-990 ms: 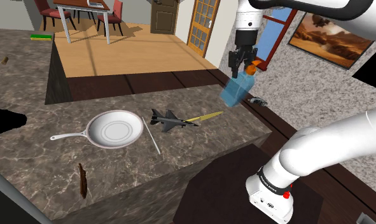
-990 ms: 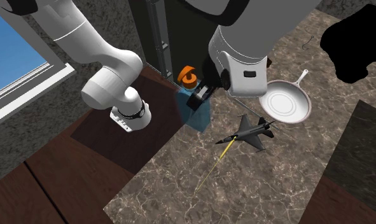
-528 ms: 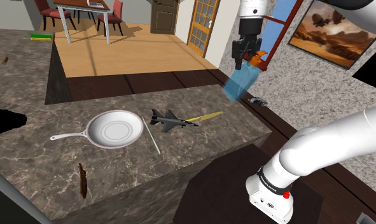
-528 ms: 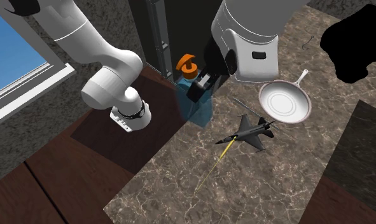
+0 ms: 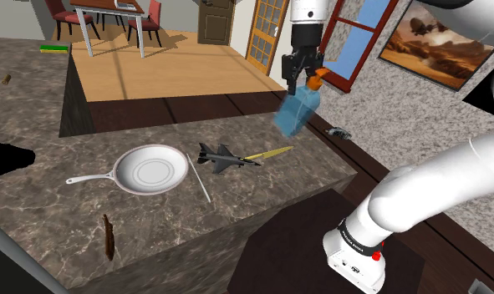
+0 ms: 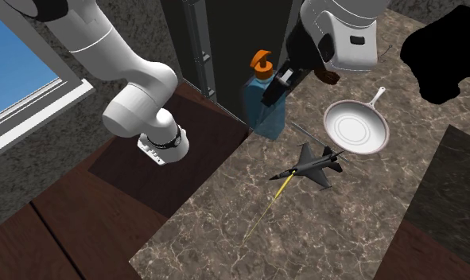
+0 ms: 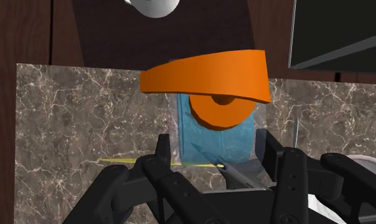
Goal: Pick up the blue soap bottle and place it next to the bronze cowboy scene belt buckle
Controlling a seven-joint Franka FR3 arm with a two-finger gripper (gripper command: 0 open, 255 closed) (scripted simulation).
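Blue soap bottle (image 5: 293,114) hangs tilted just below the tool (image 5: 303,83) clasping it

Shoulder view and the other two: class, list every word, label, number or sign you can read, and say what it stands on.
No text can be read anywhere.
Bottle: no label shows.
Dark ring on the arm: tiny marks, too small to read.
Pan and jet: plain, no markings.
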